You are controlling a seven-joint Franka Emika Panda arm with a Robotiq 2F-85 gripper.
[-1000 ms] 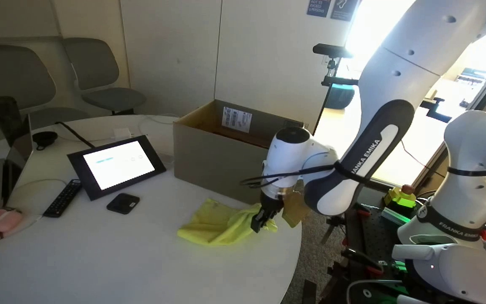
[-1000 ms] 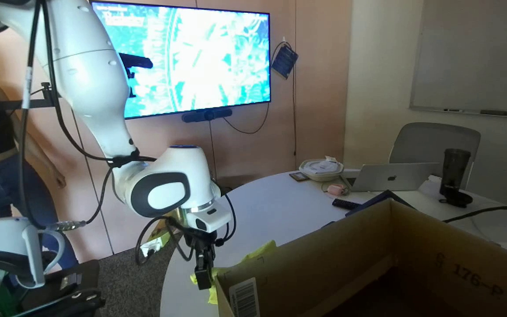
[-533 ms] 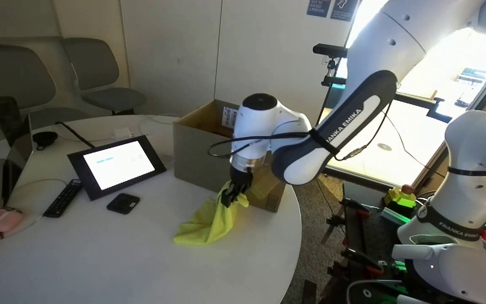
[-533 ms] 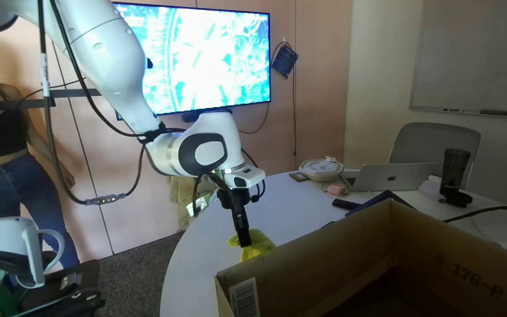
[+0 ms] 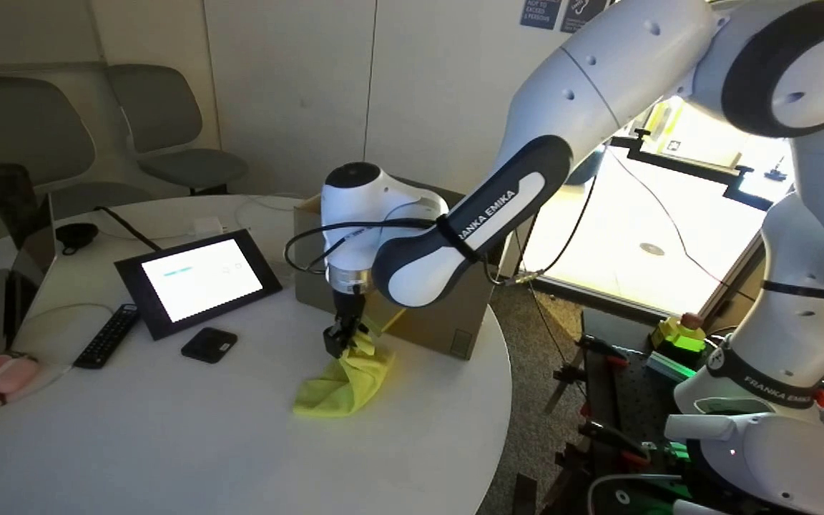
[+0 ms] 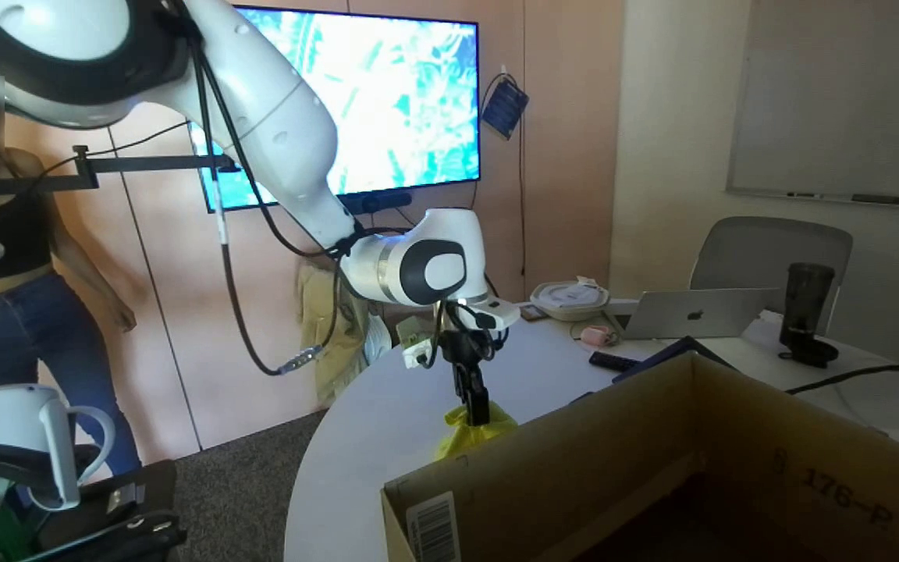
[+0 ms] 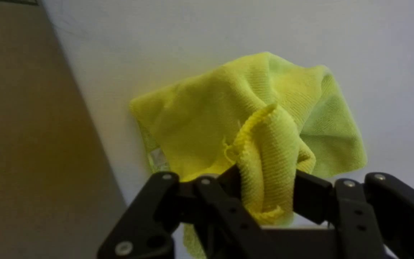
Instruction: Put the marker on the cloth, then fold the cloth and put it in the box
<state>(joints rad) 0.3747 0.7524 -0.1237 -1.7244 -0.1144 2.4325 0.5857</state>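
At the wrist view's lower centre, my jaws pinch the cloth (image 7: 207,126), which I should fold over low and slowly, lest the unseen marker slip out.

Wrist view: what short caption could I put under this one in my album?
A robot's gripper pinches a bunched fold of yellow cloth above a table, with a cardboard box alongside.

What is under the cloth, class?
Under the cloth is the table, visible beyond the cloth's edges. Anything else beneath is covered, so whether the marker is there cannot be told.
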